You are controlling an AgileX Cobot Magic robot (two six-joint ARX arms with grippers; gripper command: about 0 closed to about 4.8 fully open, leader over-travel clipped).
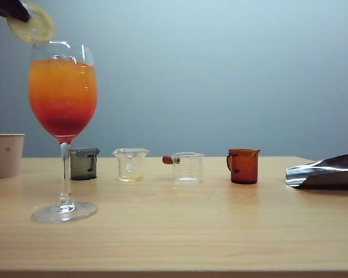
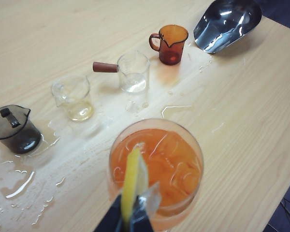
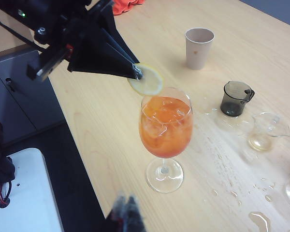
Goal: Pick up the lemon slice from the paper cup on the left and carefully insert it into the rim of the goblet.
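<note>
My left gripper is shut on the lemon slice and holds it just above the left side of the goblet's rim. The goblet stands upright, its drink orange over red. In the left wrist view the lemon slice shows edge-on in the left gripper, over the near rim of the goblet. The paper cup stands at the table's left edge. In the right wrist view the right gripper is shut and holds nothing, well short of the goblet's foot.
Behind the goblet stand, in a row, a dark grey jug, a clear jug with yellowish liquid, a clear jug with a brown handle and an amber jug. A metal scoop lies at the right. Spilled water wets the table.
</note>
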